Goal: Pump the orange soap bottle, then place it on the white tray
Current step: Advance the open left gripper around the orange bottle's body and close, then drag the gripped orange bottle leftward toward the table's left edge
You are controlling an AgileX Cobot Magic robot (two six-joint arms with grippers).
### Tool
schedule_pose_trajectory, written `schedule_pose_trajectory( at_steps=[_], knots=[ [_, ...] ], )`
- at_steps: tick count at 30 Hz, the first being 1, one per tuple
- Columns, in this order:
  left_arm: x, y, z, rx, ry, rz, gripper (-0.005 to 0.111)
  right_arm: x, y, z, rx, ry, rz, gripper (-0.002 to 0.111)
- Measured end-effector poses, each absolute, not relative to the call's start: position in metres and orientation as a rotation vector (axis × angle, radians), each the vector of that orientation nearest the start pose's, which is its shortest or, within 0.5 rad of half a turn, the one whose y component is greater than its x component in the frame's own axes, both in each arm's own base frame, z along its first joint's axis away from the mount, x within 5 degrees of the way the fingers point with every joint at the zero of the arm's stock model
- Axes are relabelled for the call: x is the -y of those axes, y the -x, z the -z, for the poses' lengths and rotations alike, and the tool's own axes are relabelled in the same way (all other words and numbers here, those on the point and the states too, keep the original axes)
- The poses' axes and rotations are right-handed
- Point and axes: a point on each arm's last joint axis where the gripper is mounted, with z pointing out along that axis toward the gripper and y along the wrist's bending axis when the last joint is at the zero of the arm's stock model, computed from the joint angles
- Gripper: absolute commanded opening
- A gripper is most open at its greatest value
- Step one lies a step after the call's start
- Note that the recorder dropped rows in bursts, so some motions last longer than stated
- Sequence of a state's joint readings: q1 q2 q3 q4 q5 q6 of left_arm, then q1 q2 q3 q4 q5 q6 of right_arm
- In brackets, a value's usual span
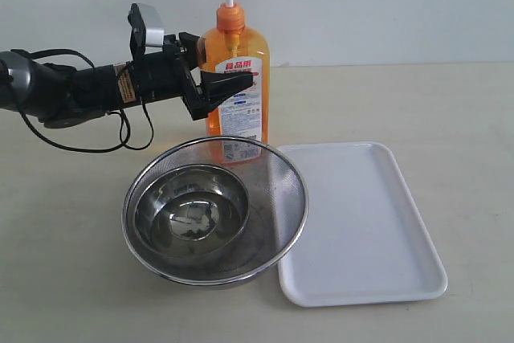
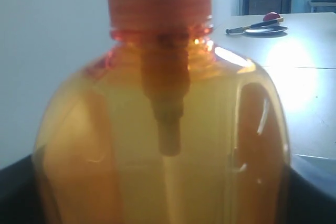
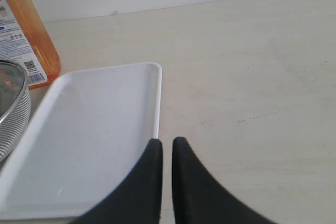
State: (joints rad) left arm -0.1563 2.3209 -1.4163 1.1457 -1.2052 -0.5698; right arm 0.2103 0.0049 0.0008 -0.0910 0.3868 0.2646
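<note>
The orange soap bottle stands upright on the table behind the steel bowls, pump head up. My left gripper reaches in from the left and is shut on the bottle's body just under its shoulder, one black finger across the label. In the left wrist view the orange soap bottle fills the picture, with the left gripper pressing its jaws on both sides. The white tray lies flat to the right of the bowls. My right gripper is shut and holds nothing, short of the white tray. The right wrist view catches the orange soap bottle at its corner.
A steel mesh bowl with a smaller steel bowl inside it sits in front of the bottle, touching the tray's left rim. The mesh bowl also shows in the right wrist view. Bare tabletop lies right of the tray.
</note>
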Motion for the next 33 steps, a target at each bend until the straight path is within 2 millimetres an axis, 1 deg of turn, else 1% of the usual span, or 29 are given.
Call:
schedule_pose_trajectory(
  at_steps=[3, 8, 9, 15, 29, 33],
  knots=[
    [0.148, -0.439, -0.136, -1.309, -0.971, 0.835, 0.024, -0.008, -0.052, -0.178, -1.881, 0.004, -0.236, 0.003],
    [0.148, -0.438, -0.136, -1.310, -0.971, 0.837, 0.006, -0.008, -0.052, -0.178, -1.881, 0.004, -0.236, 0.003],
    [0.148, -0.438, -0.136, -1.311, -0.970, 0.839, 0.005, -0.008, -0.052, -0.178, -1.881, 0.004, -0.236, 0.003],
    [0.147, -0.439, -0.135, -1.321, -0.962, 0.840, 0.005, -0.008, -0.052, -0.178, -1.881, 0.004, -0.236, 0.003],
    [0.110, -0.447, -0.135, -1.367, -0.901, 0.829, 0.005, -0.008, -0.052, -0.178, -1.881, 0.004, -0.236, 0.003],
    [0.100, -0.444, -0.137, -1.373, -0.887, 0.819, 0.005, -0.008, -0.052, -0.178, -1.881, 0.004, -0.236, 0.003]
  ],
)
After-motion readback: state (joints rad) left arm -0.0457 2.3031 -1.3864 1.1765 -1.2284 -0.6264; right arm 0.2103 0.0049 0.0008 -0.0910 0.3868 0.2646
